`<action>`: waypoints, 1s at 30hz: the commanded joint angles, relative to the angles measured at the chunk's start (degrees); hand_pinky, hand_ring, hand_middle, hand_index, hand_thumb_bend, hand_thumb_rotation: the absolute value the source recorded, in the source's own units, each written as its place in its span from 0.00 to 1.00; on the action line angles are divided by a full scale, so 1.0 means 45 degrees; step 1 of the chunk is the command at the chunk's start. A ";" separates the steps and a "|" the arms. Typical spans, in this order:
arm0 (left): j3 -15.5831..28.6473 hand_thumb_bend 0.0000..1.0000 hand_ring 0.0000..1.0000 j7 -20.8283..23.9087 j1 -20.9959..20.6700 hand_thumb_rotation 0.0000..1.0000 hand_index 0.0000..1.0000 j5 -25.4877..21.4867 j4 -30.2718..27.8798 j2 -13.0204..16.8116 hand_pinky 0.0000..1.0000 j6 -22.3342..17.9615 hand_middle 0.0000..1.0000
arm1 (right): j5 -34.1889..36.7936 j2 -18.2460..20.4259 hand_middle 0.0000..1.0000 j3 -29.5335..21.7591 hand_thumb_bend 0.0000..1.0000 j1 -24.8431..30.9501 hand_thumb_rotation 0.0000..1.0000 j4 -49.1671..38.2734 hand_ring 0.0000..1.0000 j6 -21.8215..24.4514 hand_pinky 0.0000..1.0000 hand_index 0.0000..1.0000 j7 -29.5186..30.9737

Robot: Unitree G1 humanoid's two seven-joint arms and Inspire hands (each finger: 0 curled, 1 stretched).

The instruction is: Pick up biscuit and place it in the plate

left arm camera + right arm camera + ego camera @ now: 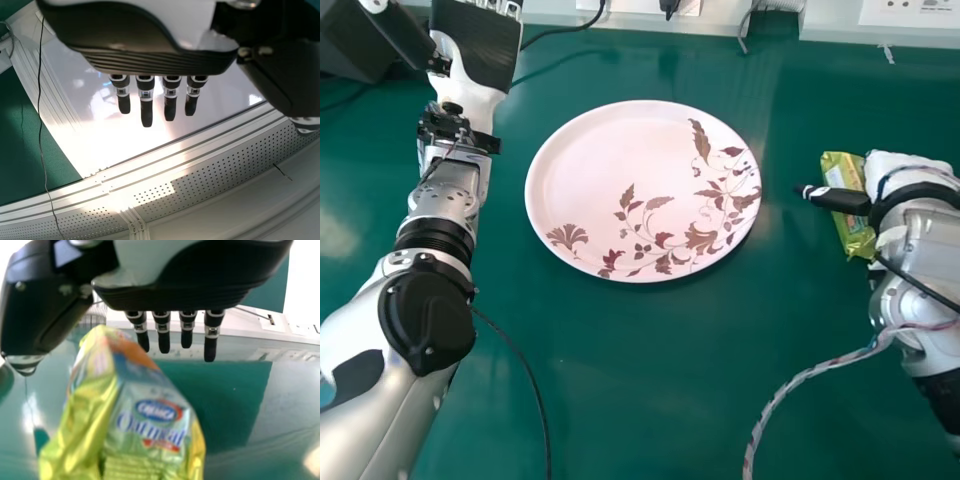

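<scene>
To the right of the plate point(620, 170), the yellow-green biscuit packet point(857, 240) is just beside the right hand point(893, 168), whose fingers are straight and grasp nothing. The grip seems next: bring thumb and fingers evenly round the wrapper's middle, lightly enough to spare the biscuits, then lift above the plate's rim before crossing. Beyond the plate's left side, the left hand point(478, 45) is idle, released.
</scene>
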 commanded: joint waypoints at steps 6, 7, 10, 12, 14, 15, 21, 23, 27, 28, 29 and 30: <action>0.0032 1.00 0.91 0.0032 -0.0275 0.67 1.00 -0.0063 -0.0119 0.0148 0.97 0.0014 0.99 | -0.0696 0.0208 1.00 -0.0309 1.00 0.0939 0.79 -0.0888 0.96 0.0283 0.86 1.00 0.0524; 0.0033 1.00 0.91 -0.0012 -0.0276 0.67 1.00 -0.0066 -0.0111 0.0158 0.96 0.0026 0.99 | -0.0846 0.0242 1.00 -0.0344 1.00 0.1087 0.79 -0.1044 0.97 0.0316 0.87 1.00 0.0579; 0.0037 1.00 0.90 0.0045 -0.0294 0.68 0.99 -0.0076 -0.0108 0.0155 0.93 0.0066 0.98 | -0.1207 0.0329 1.00 -0.0436 1.00 0.1419 0.76 -0.1376 0.97 0.0290 0.88 1.00 0.0723; 0.0046 1.00 0.90 0.0030 -0.0296 0.67 0.99 -0.0091 -0.0114 0.0154 0.94 0.0081 0.98 | -0.1395 0.0469 1.00 -0.0542 1.00 0.1588 0.76 -0.1573 0.97 0.0310 0.88 1.00 0.0850; 0.0041 1.00 0.91 0.0022 -0.0296 0.67 0.99 -0.0082 -0.0116 0.0159 0.95 0.0055 0.98 | -0.1601 0.0624 1.00 -0.0683 1.00 0.1738 0.75 -0.1788 0.97 0.0331 0.88 1.00 0.0997; 0.0040 1.00 0.91 0.0073 -0.0300 0.66 0.99 -0.0076 -0.0119 0.0164 0.96 0.0041 0.98 | -0.1702 0.0675 1.00 -0.0754 1.00 0.1821 0.75 -0.1897 0.97 0.0307 0.88 1.00 0.1054; 0.0073 1.00 0.92 0.0058 -0.0327 0.66 0.99 -0.0116 -0.0103 0.0203 0.98 0.0129 0.99 | -0.2338 0.0805 1.00 -0.1139 1.00 0.2298 0.75 -0.2550 0.97 -0.0028 0.86 1.00 0.1500; 0.0073 1.00 0.92 0.0094 -0.0327 0.66 0.99 -0.0115 -0.0117 0.0191 0.99 0.0115 0.99 | -0.2560 0.0891 1.00 -0.1281 1.00 0.2403 0.73 -0.2709 0.97 -0.0169 0.87 1.00 0.1698; 0.0106 1.00 0.92 0.0169 -0.0341 0.65 0.99 -0.0157 -0.0150 0.0165 1.00 0.0146 0.99 | -0.2809 0.1095 1.00 -0.1557 1.00 0.2555 0.73 -0.2837 0.97 -0.0493 0.87 1.00 0.1864; 0.0119 1.00 0.92 0.0179 -0.0343 0.65 0.99 -0.0170 -0.0156 0.0150 1.00 0.0119 0.99 | -0.2851 0.1142 1.00 -0.1620 1.00 0.2581 0.73 -0.2853 0.97 -0.0564 0.87 1.00 0.1925; 0.0147 1.00 0.92 0.0207 -0.0348 0.65 0.99 -0.0198 -0.0151 0.0142 1.00 0.0119 0.99 | -0.2895 0.1197 1.00 -0.1688 1.00 0.2605 0.75 -0.2858 0.97 -0.0632 0.87 1.00 0.1974; 0.0179 1.00 0.92 0.0318 -0.0356 0.65 1.00 -0.0227 -0.0143 0.0137 1.00 0.0141 0.99 | -0.2956 0.1246 1.00 -0.1746 1.00 0.2621 0.76 -0.2848 0.97 -0.0687 0.87 1.00 0.2023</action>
